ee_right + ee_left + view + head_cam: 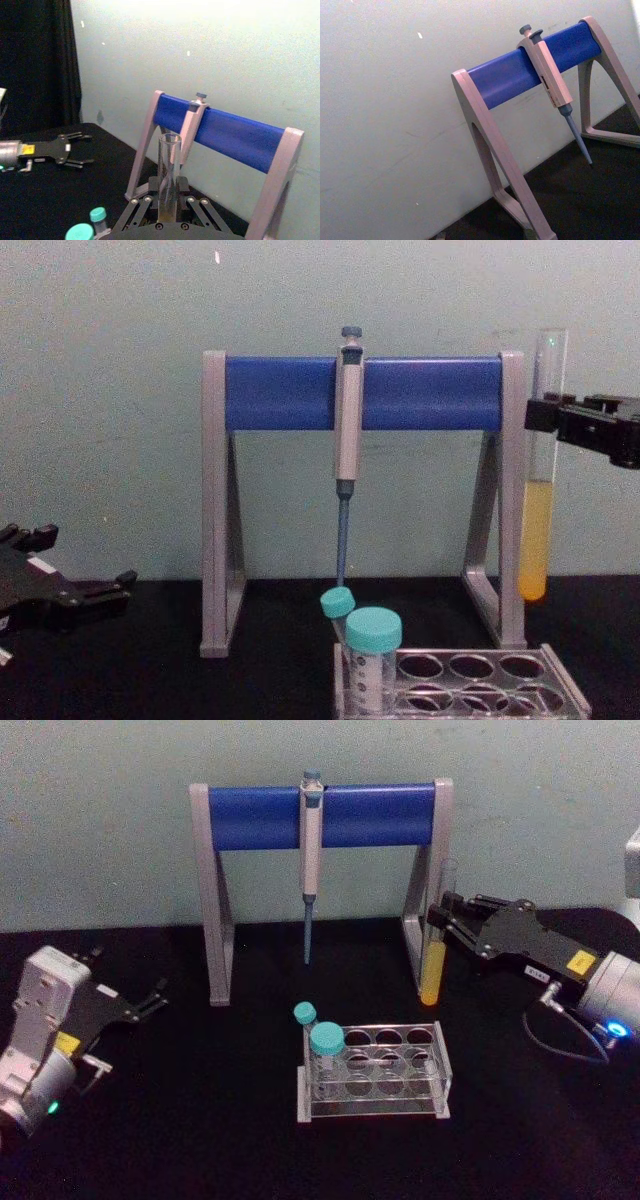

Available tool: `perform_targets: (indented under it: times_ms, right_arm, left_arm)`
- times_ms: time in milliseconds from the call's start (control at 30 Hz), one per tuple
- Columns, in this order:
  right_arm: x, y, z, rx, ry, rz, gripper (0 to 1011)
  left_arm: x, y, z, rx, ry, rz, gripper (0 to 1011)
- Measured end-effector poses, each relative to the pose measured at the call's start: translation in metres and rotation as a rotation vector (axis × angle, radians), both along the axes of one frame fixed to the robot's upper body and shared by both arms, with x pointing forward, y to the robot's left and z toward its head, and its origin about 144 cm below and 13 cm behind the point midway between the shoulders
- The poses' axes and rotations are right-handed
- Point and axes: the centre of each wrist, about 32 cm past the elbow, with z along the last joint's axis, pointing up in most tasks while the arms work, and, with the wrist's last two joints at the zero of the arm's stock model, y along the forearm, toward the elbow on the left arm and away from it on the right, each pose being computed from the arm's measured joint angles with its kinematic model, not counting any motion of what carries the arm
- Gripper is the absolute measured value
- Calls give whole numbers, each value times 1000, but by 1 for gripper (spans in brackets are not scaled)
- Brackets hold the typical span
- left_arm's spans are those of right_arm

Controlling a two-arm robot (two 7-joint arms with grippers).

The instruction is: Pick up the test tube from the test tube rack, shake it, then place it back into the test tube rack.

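Looks like a lab bench. Shown by liquid-handling gear: a glass tube (537,540) of yellow-orange liquid, gripped upright in the right claw (442,920). Just behind that claw, a grey-and-blue stand (255,817) with a pipette (311,840) hanging from its bar, tip pointing down. Below the claw and off to its left, nearer the robot, a clear rack (440,1065) of round holes holding two teal-capped tubes (326,1040). All set on a black table (180,1120) against a plain pale wall (100,820).
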Motion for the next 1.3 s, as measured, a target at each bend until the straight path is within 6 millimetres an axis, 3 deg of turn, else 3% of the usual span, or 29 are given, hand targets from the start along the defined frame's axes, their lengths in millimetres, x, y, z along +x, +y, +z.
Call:
perform_targets:
  times_ms: [567, 900, 1300]
  right_arm:
    - [3, 3, -7, 3, -11, -53, 228]
    - [4, 7, -8, 43, -6, 28, 228]
    - [-16, -11, 1, -5, 22, 113, 228]
  left_arm:
    - [0, 0, 0, 0, 0, 0, 1001]
    - [0, 0, 0, 0, 0, 0, 1001]
    - [0, 0, 0, 0, 0, 0, 1001]
